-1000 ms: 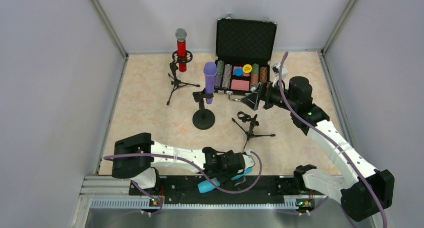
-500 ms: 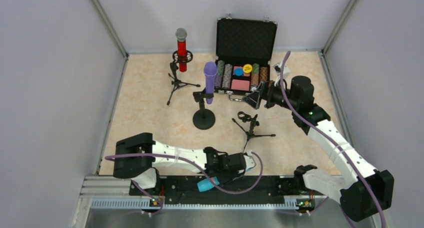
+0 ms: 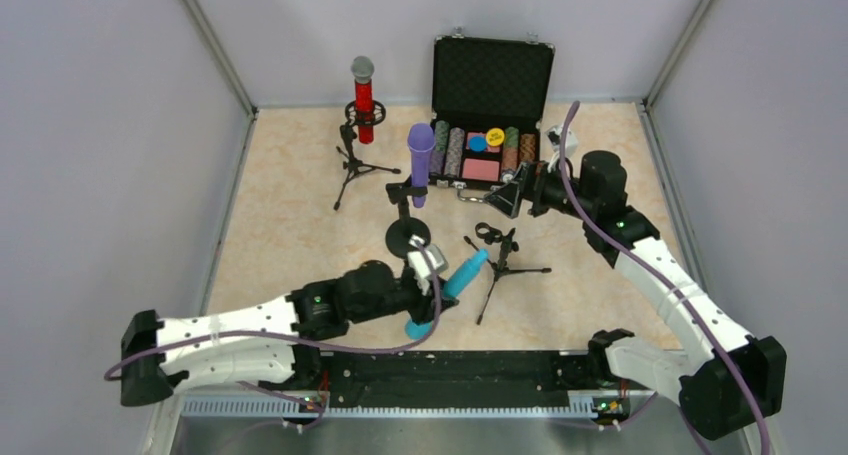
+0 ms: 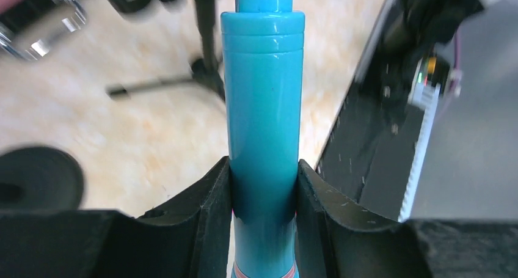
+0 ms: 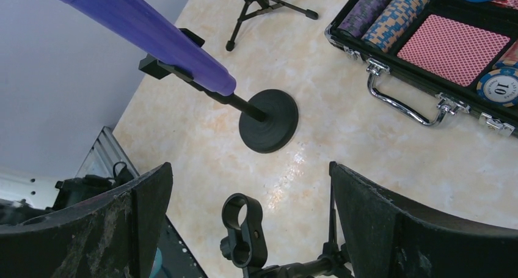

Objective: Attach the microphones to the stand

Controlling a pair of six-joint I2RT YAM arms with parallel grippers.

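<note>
Left wrist view: left hand (image 4: 262,189) clenched on the turquoise microphone (image 4: 262,101).
Right hand (image 5: 249,177) spread wide, facing a tripod stand's clip (image 5: 243,229), purple microphone (image 5: 153,27) nearby.

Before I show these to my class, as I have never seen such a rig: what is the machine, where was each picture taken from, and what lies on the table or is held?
Two robot arms with two-finger grippers work on a table. One camera looks down from above; one sits on each wrist. The left gripper clamps a turquoise microphone. The right gripper is open, holding nothing. The red microphone and purple microphone are mounted upright; a small tripod stand is empty. An open case of poker chips lies behind.
</note>
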